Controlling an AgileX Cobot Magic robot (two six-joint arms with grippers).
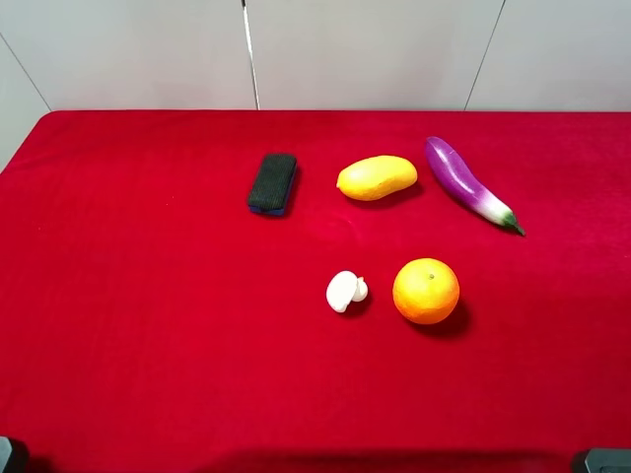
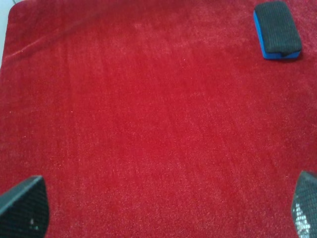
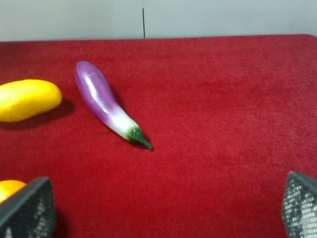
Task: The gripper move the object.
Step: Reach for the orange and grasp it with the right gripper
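The round orange fruit [image 1: 426, 291] lies on the red cloth right of centre; a sliver of it [image 3: 9, 188] shows in the right wrist view beside one fingertip [image 3: 27, 208]. My right gripper [image 3: 163, 208] is open and empty, high over bare cloth, apart from the orange. My left gripper [image 2: 163, 213] is open and empty over bare cloth, far from the orange. In the exterior high view only dark bits of the arms show at the bottom corners, the left [image 1: 10, 457] and the right [image 1: 603, 460].
A white mushroom [image 1: 345, 291] lies just left of the orange. A yellow mango [image 1: 377, 177], a purple eggplant [image 1: 468, 183] and a black-and-blue eraser [image 1: 272, 183] lie farther back. The red cloth [image 1: 148, 325] covers the table up to a grey wall.
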